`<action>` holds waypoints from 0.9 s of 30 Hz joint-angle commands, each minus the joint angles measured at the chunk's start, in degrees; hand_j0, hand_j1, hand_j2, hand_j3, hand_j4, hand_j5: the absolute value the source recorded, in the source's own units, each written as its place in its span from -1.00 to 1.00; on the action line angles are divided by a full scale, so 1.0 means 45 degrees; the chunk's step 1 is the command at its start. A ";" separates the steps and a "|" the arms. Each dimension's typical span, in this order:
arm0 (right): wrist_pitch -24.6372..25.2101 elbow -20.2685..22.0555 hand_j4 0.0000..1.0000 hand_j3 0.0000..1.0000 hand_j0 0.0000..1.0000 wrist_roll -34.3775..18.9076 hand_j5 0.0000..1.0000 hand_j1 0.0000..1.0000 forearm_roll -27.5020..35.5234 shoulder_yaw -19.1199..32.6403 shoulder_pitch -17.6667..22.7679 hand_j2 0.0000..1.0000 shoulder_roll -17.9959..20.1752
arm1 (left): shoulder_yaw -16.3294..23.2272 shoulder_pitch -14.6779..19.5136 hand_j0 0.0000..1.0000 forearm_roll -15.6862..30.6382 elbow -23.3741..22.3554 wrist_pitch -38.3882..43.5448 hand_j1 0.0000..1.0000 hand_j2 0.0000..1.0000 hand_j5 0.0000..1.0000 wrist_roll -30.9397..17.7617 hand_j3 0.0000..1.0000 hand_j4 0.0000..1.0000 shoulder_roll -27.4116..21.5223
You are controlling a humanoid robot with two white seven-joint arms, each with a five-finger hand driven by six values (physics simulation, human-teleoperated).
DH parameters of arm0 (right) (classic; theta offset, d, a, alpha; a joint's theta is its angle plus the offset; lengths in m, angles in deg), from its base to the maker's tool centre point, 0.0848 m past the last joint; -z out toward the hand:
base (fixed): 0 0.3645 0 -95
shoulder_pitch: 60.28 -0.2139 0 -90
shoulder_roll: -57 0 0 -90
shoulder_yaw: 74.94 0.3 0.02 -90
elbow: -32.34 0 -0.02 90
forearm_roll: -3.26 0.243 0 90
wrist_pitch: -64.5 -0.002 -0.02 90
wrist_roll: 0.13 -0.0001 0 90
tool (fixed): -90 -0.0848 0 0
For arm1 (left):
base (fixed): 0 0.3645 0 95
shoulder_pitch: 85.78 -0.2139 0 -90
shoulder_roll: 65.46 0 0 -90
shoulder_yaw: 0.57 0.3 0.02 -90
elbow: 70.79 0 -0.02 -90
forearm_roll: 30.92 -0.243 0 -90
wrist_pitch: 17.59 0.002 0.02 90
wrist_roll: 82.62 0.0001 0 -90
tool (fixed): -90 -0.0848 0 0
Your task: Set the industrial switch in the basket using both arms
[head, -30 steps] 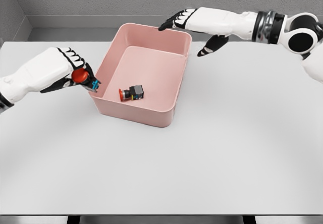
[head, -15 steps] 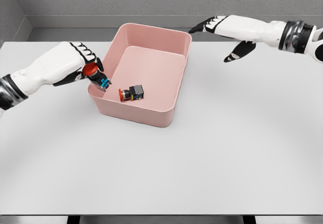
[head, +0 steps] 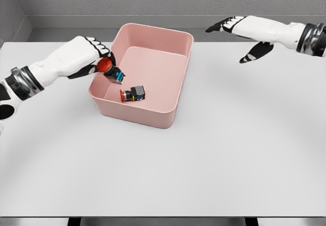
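Basket point(head: 153, 118) pink. Held switch point(head: 109, 69): red cap w/ black body, blue end. Switch inside point(head: 133, 93): red cap, black body, yellow bit. Counter point(head: 204, 160) pale grey. Hands white w/ black fingers point(head: 104, 48).

Pink basket point(head: 168, 118) on a white table point(head: 204, 165), seen from above. The left hand point(head: 84, 57) reaches in from the left, its fingers closed around an industrial switch point(head: 110, 69) with a red button and a blue base, held over the basket's left wall. A second switch point(head: 133, 93), red-capped with a dark body, lies on its side on the basket floor. The right hand point(head: 244, 32) hovers over the table's far right, fingers spread, holding nothing
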 commanded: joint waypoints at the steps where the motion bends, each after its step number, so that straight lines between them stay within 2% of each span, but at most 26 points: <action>1: 0.0028 0.0003 1.00 1.00 1.00 0.0007 1.00 1.00 0.0087 0.0083 0.0000 1.00 0.0151 | 0.0177 0.0039 -0.22 -0.0049 -0.0416 0.0009 -0.22 -0.22 -0.22 -0.0058 -0.22 -0.22 0.0344; 8: 0.0028 0.0003 1.00 1.00 1.00 0.0007 1.00 1.00 0.0087 0.0083 0.0000 1.00 0.0170 | 0.0412 0.0723 -0.22 -0.0478 -0.1431 0.0009 -0.22 -0.22 -0.22 -0.0273 -0.22 -0.22 0.1203; 10: 0.0028 0.0003 1.00 1.00 1.00 0.0007 1.00 1.00 0.0087 0.0083 0.0000 1.00 0.0170 | 0.0880 0.1074 -0.22 -0.0517 -0.1978 0.0009 -0.22 -0.22 -0.22 -0.0292 -0.22 -0.22 0.1496; 15: 0.0028 0.0003 1.00 1.00 1.00 0.0007 1.00 1.00 0.0087 0.0083 0.0000 1.00 0.0170 | 0.0939 0.1270 -0.21 -0.0810 -0.2311 0.0009 -0.21 -0.21 -0.21 -0.0312 -0.21 -0.21 0.1965; 18: 0.0028 0.0003 1.00 1.00 1.00 0.0007 1.00 1.00 0.0087 0.0083 0.0000 1.00 0.0170 | 0.0939 0.1270 -0.02 -0.0791 -0.2311 0.0009 -0.02 -0.02 -0.02 -0.0312 -0.02 -0.02 0.2063; 23: 0.0028 0.0003 1.00 1.00 1.00 0.0007 1.00 1.00 0.0087 0.0083 0.0000 1.00 0.0170 | 0.0920 0.1406 -0.01 -0.0810 -0.2369 0.0009 -0.01 -0.01 -0.01 -0.0429 -0.01 -0.01 0.2278; 27: 0.0028 0.0003 1.00 1.00 1.00 0.0007 1.00 1.00 0.0087 0.0083 0.0000 1.00 0.0170 | 0.0920 0.1719 -0.02 -0.1006 -0.2857 0.0009 -0.02 -0.02 -0.02 -0.0663 -0.02 -0.02 0.2629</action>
